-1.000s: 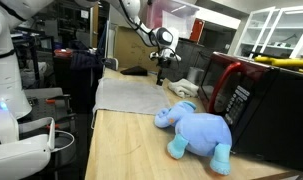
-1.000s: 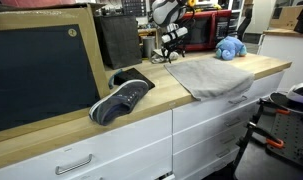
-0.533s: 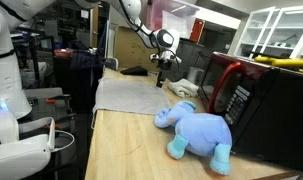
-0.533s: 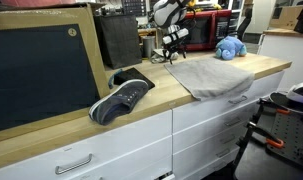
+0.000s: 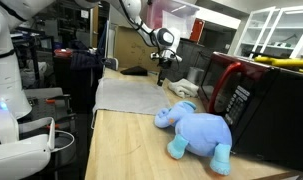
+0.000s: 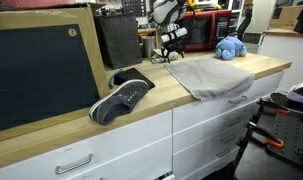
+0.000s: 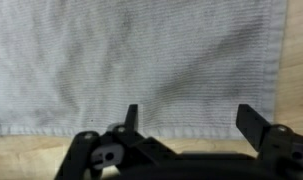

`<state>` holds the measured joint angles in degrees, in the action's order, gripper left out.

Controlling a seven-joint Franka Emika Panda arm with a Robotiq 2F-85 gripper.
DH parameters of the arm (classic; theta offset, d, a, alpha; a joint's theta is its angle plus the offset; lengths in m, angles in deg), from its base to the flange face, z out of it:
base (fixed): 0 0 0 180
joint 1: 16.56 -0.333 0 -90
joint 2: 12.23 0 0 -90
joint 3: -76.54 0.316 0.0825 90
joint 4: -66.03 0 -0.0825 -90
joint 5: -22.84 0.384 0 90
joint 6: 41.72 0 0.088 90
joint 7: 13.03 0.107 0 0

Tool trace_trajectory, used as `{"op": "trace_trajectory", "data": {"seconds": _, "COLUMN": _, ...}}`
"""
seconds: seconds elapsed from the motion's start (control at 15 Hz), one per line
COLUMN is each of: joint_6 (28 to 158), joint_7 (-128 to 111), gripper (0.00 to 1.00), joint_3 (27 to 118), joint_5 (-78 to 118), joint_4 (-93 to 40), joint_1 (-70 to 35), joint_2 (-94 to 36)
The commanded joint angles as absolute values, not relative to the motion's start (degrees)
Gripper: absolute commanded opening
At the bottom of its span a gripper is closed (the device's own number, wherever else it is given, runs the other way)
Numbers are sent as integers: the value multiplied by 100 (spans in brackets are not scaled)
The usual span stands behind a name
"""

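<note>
Right now the gripper [image 7: 191, 115] hangs over the grey towel [image 7: 141, 60] with its two fingers wide apart, and nothing is between them. In the wrist view the fingertips [image 7: 132, 110] stand above the cloth close to its hem, and a strip of the wooden counter [image 7: 31, 150] shows just beyond that hem. The side border of the towel is also near, at the right of that view.

In both exterior views the towel [image 5: 126, 95] [image 6: 206, 72] lies flat and spread on the counter [image 5: 131, 150], and the gripper [image 5: 162, 72] [image 6: 171, 52] points down over the end of it that is far from the blue plush elephant [image 5: 196, 130]. The elephant lies on the counter beside the microwave [image 5: 231, 85], just past the near end of the towel. A dark shoe [image 6: 121, 98] rests well apart on the wood, in front of a framed black board [image 6: 41, 70].

I judge that the step in hand is the approach: the arm is placed above the border of the cloth, but no grasp is made. Whether the fingertips already touch the fabric, I cannot tell from these views. A grasp from this pose would call for a short descent until the tips press the cloth against the wood, and then a closing that gathers a fold near the hem. Because the towel is thin and flat, tips that stay too high would close on air.
</note>
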<state>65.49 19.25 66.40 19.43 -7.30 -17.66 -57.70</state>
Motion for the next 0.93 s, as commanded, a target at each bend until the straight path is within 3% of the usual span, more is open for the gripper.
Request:
{"op": "trace_trajectory", "data": {"seconds": 0.0, "joint_6": 6844, "joint_7": 2374, "gripper": 100, "joint_3": 6635, "joint_5": 2098, "joint_4": -798, "joint_1": -1776, "joint_2": -5591}}
{"op": "trace_trajectory", "data": {"seconds": 0.87, "joint_6": 7670, "joint_7": 3167, "gripper": 100, "joint_3": 6792, "joint_5": 2433, "joint_4": -957, "joint_1": -1769, "joint_2": -5503}}
